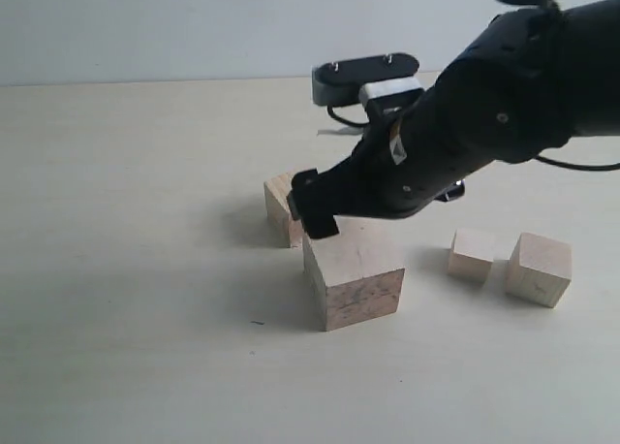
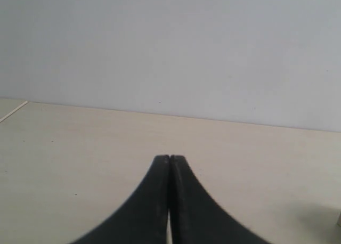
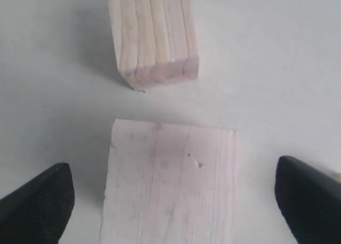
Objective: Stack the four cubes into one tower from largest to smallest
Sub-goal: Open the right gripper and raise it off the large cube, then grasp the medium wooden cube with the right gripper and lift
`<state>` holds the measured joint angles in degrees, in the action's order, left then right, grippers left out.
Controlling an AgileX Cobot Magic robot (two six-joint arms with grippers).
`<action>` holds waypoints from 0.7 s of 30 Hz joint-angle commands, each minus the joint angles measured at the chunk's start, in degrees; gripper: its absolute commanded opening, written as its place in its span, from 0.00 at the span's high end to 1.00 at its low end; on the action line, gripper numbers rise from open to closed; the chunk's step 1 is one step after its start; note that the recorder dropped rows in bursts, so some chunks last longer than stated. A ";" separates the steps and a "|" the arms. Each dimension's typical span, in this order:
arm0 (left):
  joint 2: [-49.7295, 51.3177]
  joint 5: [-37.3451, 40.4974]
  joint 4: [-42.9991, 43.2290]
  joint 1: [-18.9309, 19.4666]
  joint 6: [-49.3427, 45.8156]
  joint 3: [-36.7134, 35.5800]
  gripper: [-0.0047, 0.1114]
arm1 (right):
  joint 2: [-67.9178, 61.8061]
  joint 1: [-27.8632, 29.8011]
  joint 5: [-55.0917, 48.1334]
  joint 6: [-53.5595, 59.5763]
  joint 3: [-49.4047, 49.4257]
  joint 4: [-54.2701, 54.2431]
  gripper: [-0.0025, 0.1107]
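Observation:
The largest cube, pinkish with specks, rests on the table near the middle. My right gripper hangs open over its top at the far left corner. In the right wrist view this cube lies between the two black fingertips, with a gap on each side. A second cube sits just behind it, partly hidden by the gripper, and is also seen as the striped cube. Two paler cubes stand to the right: a small one and a slightly bigger one. My left gripper is shut on nothing, above bare table.
The right arm slants in from the upper right, above the two pale cubes. A black cable trails behind it. The pale table ends at a light wall.

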<state>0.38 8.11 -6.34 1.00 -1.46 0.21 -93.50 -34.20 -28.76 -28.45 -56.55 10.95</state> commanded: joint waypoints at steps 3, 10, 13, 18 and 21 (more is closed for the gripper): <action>-0.38 -0.04 -0.32 -0.38 0.08 -0.21 0.96 | 1.74 0.23 -2.48 3.39 -8.24 4.60 0.13; -0.38 -0.04 -0.32 -0.38 0.08 -0.21 0.96 | -6.21 0.23 -11.38 7.32 -21.78 4.08 0.13; -0.38 -0.04 -0.32 -0.38 -0.02 -0.21 0.96 | -10.63 0.23 -13.62 8.45 -25.47 3.96 0.13; -0.38 -0.04 -0.32 -0.38 -0.02 -0.21 0.96 | -17.37 0.23 -16.63 11.62 -30.70 2.38 0.13; -0.38 -0.04 -0.32 -0.38 -0.02 -0.21 0.96 | -20.19 0.23 -17.14 13.95 -33.21 -0.19 0.13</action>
<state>0.38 8.11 -6.34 1.00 -1.46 0.21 -111.65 -34.20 -45.21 -16.84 -87.58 12.59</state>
